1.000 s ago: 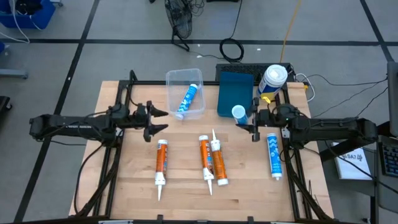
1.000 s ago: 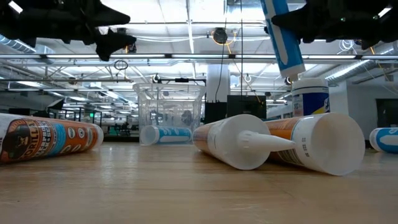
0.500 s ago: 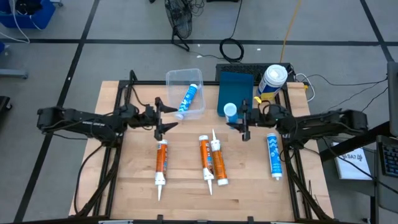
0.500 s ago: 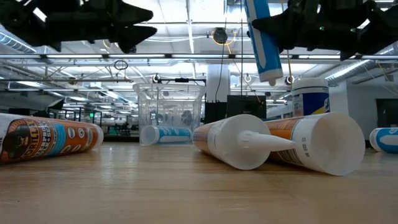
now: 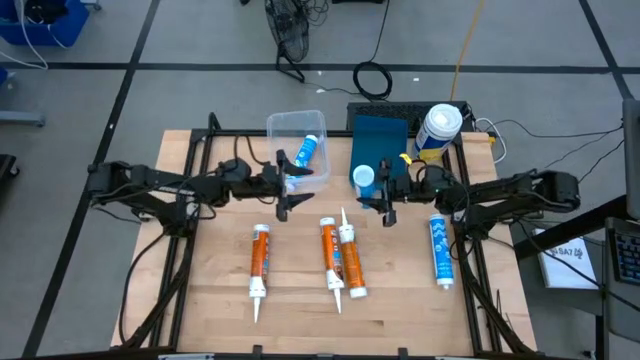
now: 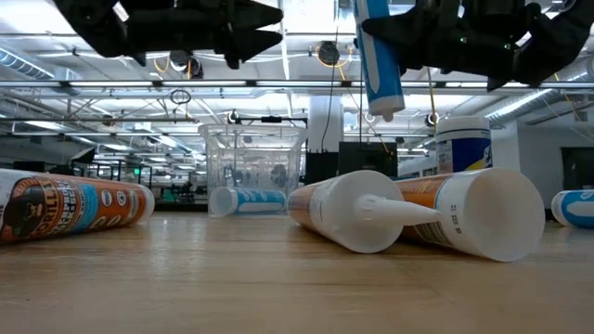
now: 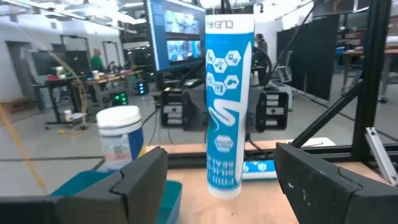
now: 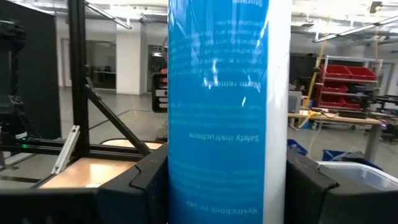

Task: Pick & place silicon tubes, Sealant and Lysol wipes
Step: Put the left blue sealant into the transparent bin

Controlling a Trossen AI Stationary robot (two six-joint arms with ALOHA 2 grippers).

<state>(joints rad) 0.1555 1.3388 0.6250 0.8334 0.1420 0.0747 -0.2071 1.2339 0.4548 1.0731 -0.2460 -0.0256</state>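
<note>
I have the right gripper (image 5: 385, 196) clenched on a blue-and-white silicone tube (image 6: 379, 51), carried upright above the middle of the table with its long axis vertical. The left gripper (image 5: 290, 188) hangs with its fingers apart, holding nothing, facing that tube from the other side.

The relation that decides the coming move: the clear plastic bin (image 5: 281, 128), already holding one blue-and-white tube (image 5: 303, 157), lies toward the far left of the held tube, with the left gripper just beside the bin's near edge. The dark teal tray (image 5: 376, 135) sits closer, directly behind the right gripper. Whether I am set for a handover to the left arm or a direct drop I judge uncertain; the left arm is nearer the bin.

The Lysol wipes canister (image 5: 438, 130) stands upright at the far right corner, untouched. Two orange cartridges (image 5: 260, 258) (image 5: 329, 250), a white-and-orange one (image 5: 350, 258) and another blue tube (image 5: 440, 247) lie flat on the near table (image 5: 300, 300).

Obscured: the right wrist view is almost filled by the held tube, so the pads' contact is probably full but not confirmable. In the low view the tube's top is cut off.
</note>
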